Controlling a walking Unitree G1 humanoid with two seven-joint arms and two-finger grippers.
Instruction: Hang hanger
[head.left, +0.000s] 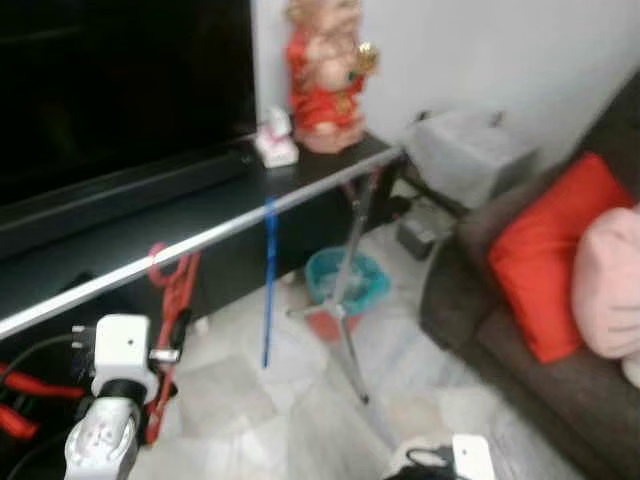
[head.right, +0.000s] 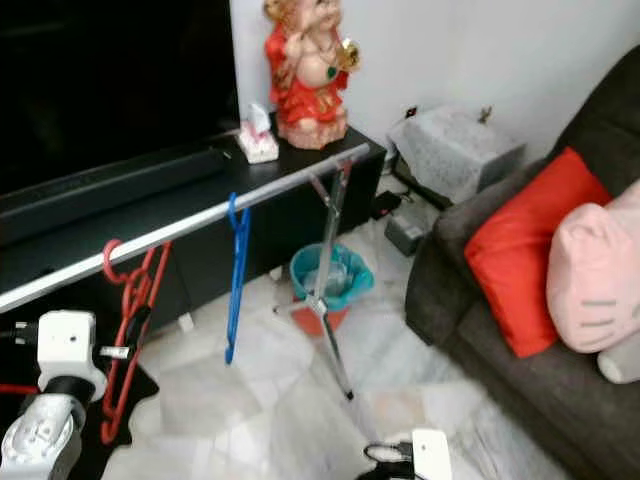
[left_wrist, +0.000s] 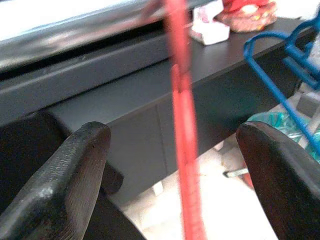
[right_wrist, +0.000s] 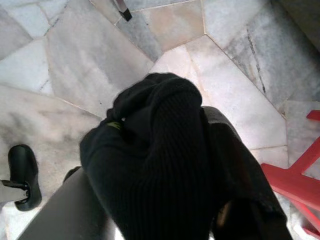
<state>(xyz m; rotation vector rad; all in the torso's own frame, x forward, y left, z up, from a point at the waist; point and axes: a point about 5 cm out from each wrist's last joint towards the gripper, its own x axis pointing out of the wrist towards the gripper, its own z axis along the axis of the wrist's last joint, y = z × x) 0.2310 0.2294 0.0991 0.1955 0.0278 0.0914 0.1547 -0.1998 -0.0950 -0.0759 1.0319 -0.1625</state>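
Left gripper (left_wrist: 175, 165) is spread open around one red plastic hanger (head.right: 128, 330), hung on the silver rail (head.right: 190, 226) (one blue plastic hanger (head.right: 236, 280) alongside).

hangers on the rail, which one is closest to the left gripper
The red hanger. It hangs from the silver rail right in front of the open left gripper, between its fingers; the blue hanger hangs farther along the rail.
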